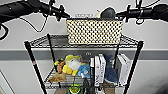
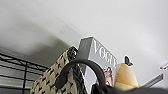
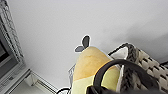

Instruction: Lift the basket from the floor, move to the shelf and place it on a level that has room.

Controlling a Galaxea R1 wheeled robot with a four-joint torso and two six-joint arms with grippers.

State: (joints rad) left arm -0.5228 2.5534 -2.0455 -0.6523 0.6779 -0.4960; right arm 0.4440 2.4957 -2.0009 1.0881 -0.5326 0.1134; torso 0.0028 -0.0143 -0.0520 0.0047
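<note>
- My left gripper (image 1: 65, 15) and right gripper (image 1: 117, 14) meet the two ends of the basket (image 1: 94, 31); whether either grasp is closed, I cannot tell.
- The rectangular basket, cream chequered weave under a dark braided rim, sits at the top level (image 1: 43, 41), a black wire grid, of the shelf (image 1: 32, 62).
- A curved dark handle (image 2: 82, 66) arches over the rim; a Vogue book (image 2: 100, 56) and a rounded yellow plush (image 3: 91, 65) stand inside.
- One tier down: soft plush toys (image 1: 71, 65), upright white books (image 1: 98, 68).
- Behind, a plain grey wall (image 1: 20, 70).

"vogue" reads on the magazine (image 2: 103, 58) cover.
</note>
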